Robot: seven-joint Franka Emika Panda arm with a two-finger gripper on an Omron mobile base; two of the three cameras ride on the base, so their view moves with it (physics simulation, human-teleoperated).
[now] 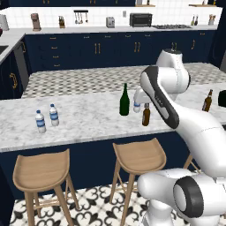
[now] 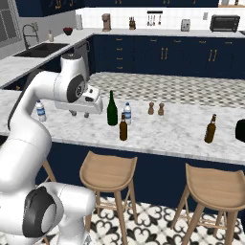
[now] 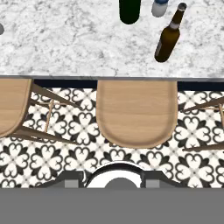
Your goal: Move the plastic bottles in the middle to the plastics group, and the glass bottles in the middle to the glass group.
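Note:
In the middle of the marble counter [image 1: 88, 126] stand a tall dark green glass bottle [image 1: 125, 100] [image 2: 112, 110] [image 3: 130, 11], a small clear plastic bottle with a blue label [image 1: 137, 106] [image 2: 127, 114] [image 3: 159, 8] and a brown glass bottle [image 1: 146, 115] [image 2: 123, 127] [image 3: 168, 37]. The plastics group is two water bottles [image 1: 40, 122] [image 1: 54, 115] at the counter's left; one [image 2: 41, 111] peeks out beside my arm. The glass group is one brown beer bottle [image 1: 207, 101] [image 2: 210, 129] at the right. My gripper [image 2: 80, 115] hangs above the floor in front of the counter, left of the green bottle, pointing down, open and holding nothing.
Two tiny brown shakers [image 2: 151, 108] [image 2: 161, 109] stand behind the middle bottles. A black object [image 2: 240, 130] sits at the counter's far right. Wooden stools [image 1: 137, 155] [image 1: 42, 170] [image 3: 136, 111] line the counter's near side over patterned floor tiles.

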